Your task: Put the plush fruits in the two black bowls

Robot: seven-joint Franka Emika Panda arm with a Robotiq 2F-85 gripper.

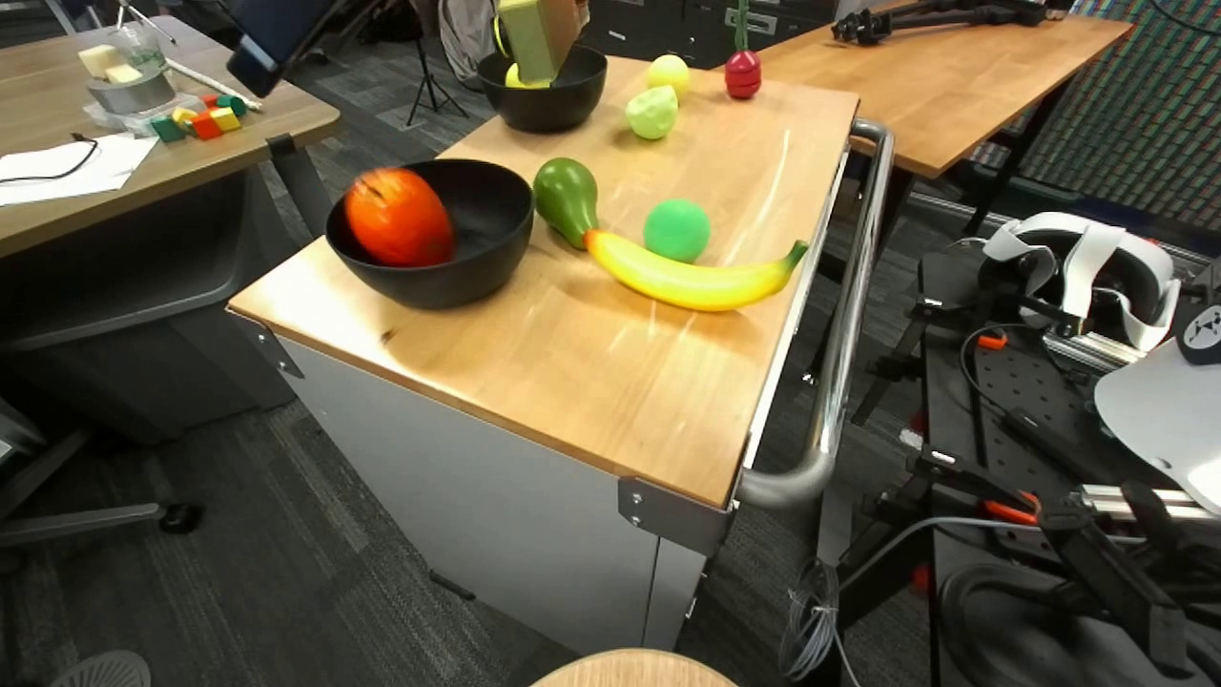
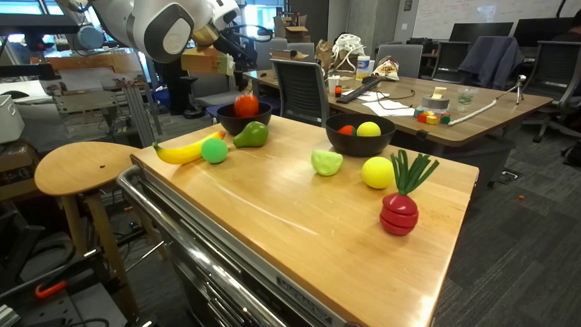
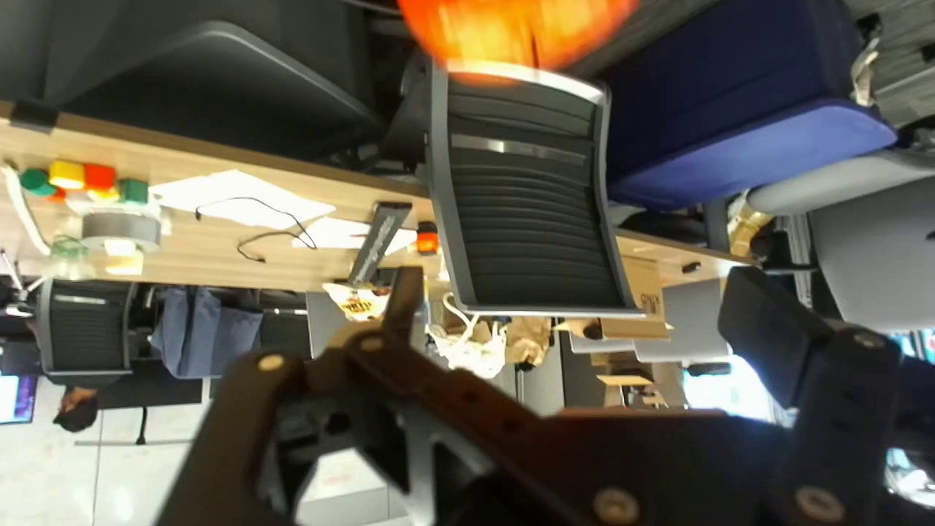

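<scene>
Surface (image 2: 281, 195) is carrying two black bowls (image 2: 361, 144)

The pincer (image 3: 575, 285) is standing wide, gripping nothing. The banana (image 1: 701, 279) is lying near one bowl, probably light, stiff and slick, suiting a gentle mid-length grip; at that bowl's mouth the red-orange fruit (image 1: 399, 219) is showing blurred.

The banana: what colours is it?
The banana is mostly yellow, with a green end and an orange-red end; it shows best in an exterior view.

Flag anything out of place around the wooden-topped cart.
A small orange object, too tiny to identify, lies loose on the dark grey carpet in an exterior view: odd on open floor, likely a stray.
</scene>
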